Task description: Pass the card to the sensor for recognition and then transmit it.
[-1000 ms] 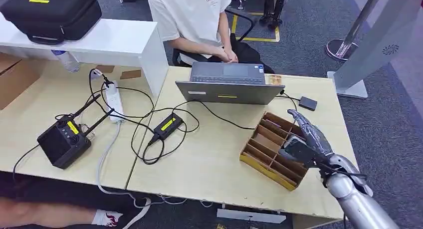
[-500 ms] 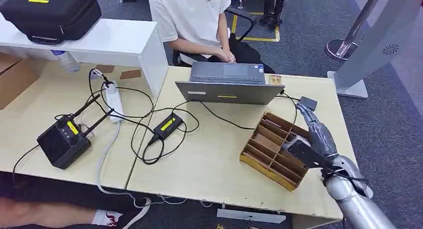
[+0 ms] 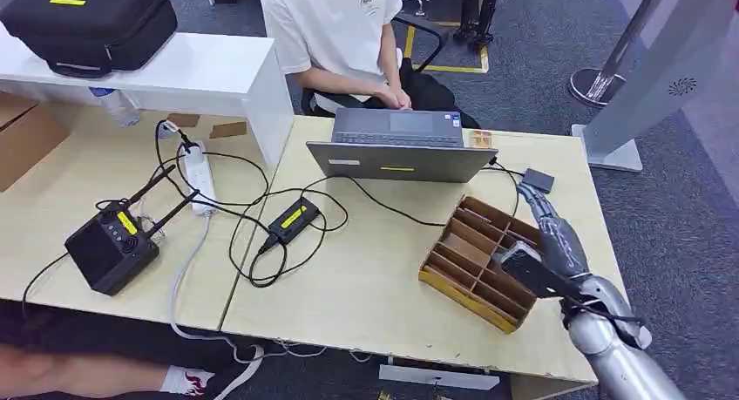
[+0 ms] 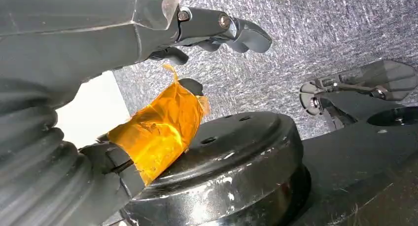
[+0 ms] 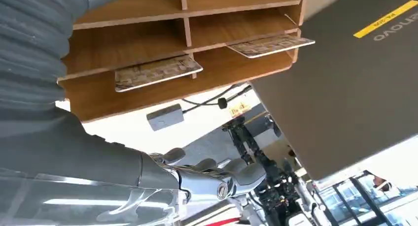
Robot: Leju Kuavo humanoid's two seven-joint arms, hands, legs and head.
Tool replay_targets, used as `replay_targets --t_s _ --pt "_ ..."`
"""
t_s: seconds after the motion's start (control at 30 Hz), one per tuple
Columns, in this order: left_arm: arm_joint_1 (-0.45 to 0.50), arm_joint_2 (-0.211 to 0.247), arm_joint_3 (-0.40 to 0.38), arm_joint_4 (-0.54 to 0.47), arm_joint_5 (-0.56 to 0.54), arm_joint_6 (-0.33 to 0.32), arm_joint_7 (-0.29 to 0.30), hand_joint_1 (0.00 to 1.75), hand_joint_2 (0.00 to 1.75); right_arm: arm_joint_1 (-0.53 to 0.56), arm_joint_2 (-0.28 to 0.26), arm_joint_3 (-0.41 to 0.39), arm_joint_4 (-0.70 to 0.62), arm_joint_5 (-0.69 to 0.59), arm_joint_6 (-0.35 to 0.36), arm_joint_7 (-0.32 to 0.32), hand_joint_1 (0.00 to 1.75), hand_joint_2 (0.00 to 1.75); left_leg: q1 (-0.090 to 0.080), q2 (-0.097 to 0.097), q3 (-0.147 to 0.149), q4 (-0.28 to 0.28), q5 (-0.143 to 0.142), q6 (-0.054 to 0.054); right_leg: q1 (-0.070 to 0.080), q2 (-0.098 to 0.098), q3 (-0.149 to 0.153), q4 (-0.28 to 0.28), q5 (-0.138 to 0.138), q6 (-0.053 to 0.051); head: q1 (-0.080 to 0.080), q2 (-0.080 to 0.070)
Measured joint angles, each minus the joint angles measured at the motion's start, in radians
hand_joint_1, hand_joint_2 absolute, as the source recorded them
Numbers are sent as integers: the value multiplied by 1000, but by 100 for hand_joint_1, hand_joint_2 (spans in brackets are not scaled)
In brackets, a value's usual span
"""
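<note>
My right hand hovers over the right end of the wooden compartment tray, fingers stretched out and nothing in it. Its fingertips reach toward the small dark grey sensor box on the table's far right. The right wrist view shows two patterned cards lying in separate slots of the tray, with the sensor beyond and my right hand empty. My left hand hangs over the carpet, fingers loosely apart, orange tape on its thumb, holding nothing.
An open grey laptop stands behind the tray, with a seated person beyond it. Cables and a black power brick lie mid-table. A black radio unit and a power strip occupy the left table.
My right hand has shifted slightly right and away over the tray, its fingertips nearer the sensor box. Nothing else has moved.
</note>
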Motion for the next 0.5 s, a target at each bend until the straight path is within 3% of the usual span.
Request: replay_targets --t_s 0.5 --pt "0 0 0 0 -6 0 3 0 175 28 0 -6 0 26 -5 1 0 175 0 0 0 0 0 0 0 0 0 0 0 0 0 0"
